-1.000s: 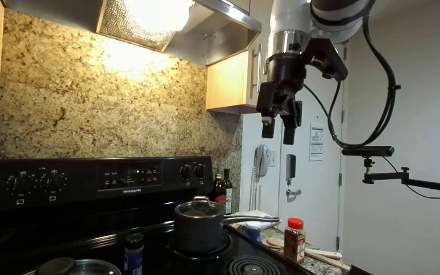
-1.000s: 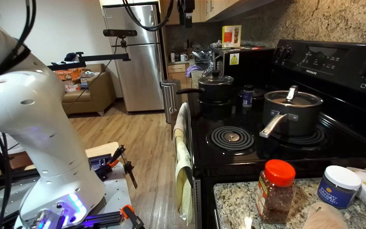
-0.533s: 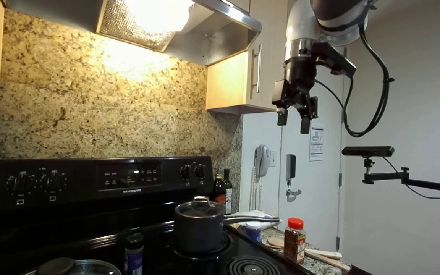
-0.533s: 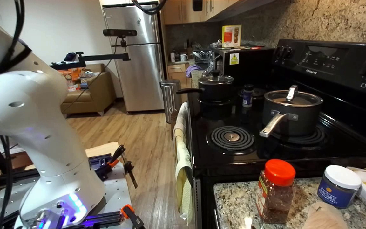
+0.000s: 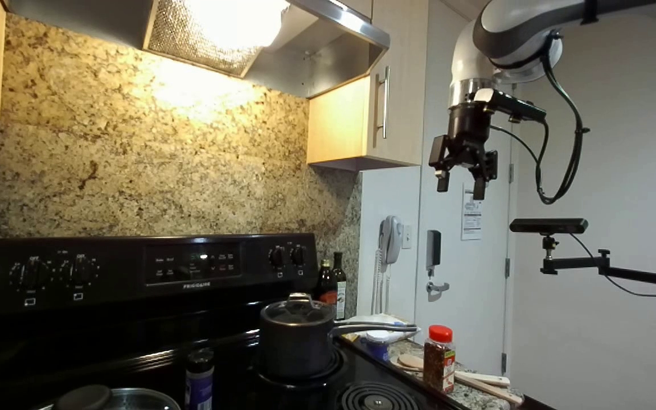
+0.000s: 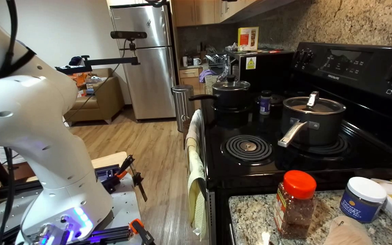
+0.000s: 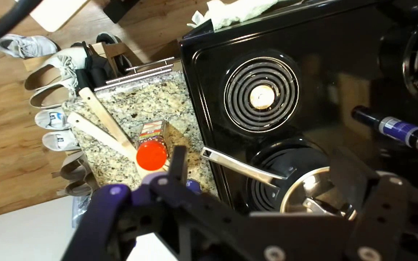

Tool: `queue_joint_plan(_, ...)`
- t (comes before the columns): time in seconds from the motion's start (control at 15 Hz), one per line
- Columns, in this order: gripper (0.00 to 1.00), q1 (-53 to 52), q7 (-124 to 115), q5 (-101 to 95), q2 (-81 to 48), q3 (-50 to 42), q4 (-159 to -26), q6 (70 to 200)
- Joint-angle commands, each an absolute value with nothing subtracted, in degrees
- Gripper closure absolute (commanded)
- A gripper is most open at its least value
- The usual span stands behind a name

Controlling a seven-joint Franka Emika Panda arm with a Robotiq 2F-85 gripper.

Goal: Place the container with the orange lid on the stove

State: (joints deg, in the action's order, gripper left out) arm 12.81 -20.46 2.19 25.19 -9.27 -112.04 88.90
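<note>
While empty, tool with jaws wide apart

container on counter | counter beside stove | pot on stove

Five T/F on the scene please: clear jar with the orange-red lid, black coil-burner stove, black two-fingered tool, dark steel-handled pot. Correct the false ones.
1. The clear jar with the orange-red lid stands upright beside the black coil-burner stove. True.
2. That jar rests on the stove. False: it is on the speckled stone counter.
3. The black two-fingered tool is open. True.
4. The tool touches the jar. False: it hangs in the air, apart from the jar.
5. The dark steel-handled pot has a glass lid on. True.
</note>
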Motion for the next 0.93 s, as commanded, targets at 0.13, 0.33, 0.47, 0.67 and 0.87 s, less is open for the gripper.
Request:
queue_joint_plan(0.13, 0.0, 13.27, -20.54, 2.4, 25.3, -8.98, -109.65, 87.42)
queue_joint_plan(0.33, 0.0, 13.56, -21.38, 2.72, 24.45, -9.24, -107.84, 87.23)
queue_joint_plan(0.47, 0.0, 13.62, -20.0, 3.98, 22.11, -10.95, -105.73, 86.35)
queue_joint_plan(0.67, 0.0, 14.18, -20.13, 5.12, 20.19, -13.19, -104.17, 87.04)
queue_joint_plan(0.87, 0.0, 14.42, -18.89, 6.32, 16.84, -15.42, -101.75, 86.22)
